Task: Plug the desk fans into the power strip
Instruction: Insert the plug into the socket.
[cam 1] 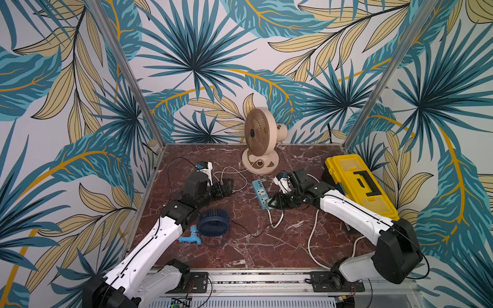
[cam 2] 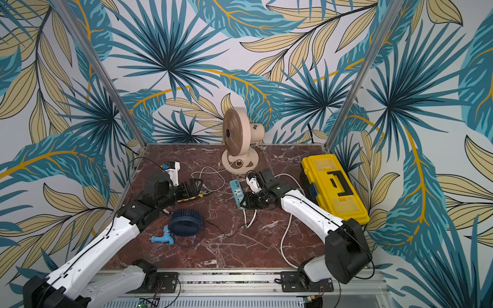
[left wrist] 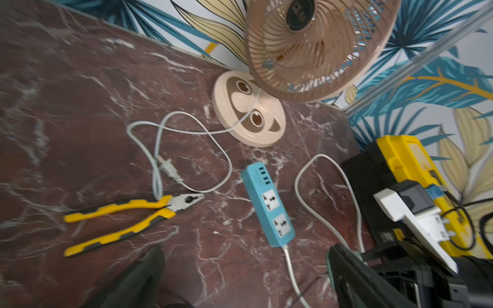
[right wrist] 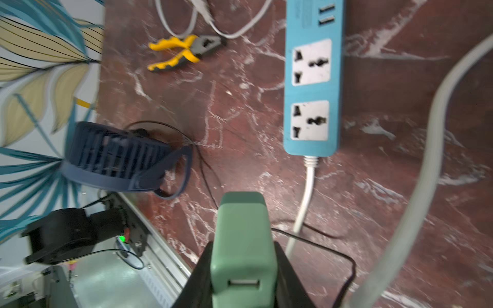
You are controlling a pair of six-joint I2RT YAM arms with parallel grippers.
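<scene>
Left arm [cam 1: 149, 248] and right arm [cam 1: 352, 210]: white shells, black joints, small dark screw holes, a thin black cable along each. Left gripper [cam 1: 226, 188] and right gripper [cam 1: 273, 204]: black. Base plates [cam 1: 198, 281]: black, bolted.

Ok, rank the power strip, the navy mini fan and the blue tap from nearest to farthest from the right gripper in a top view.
1. power strip: right beside the right gripper, just to its left; the gripper holds a green adapter.
2. navy mini fan: farther left, toward the front edge.
3. blue tap: farthest, beyond that fan on the left.
</scene>
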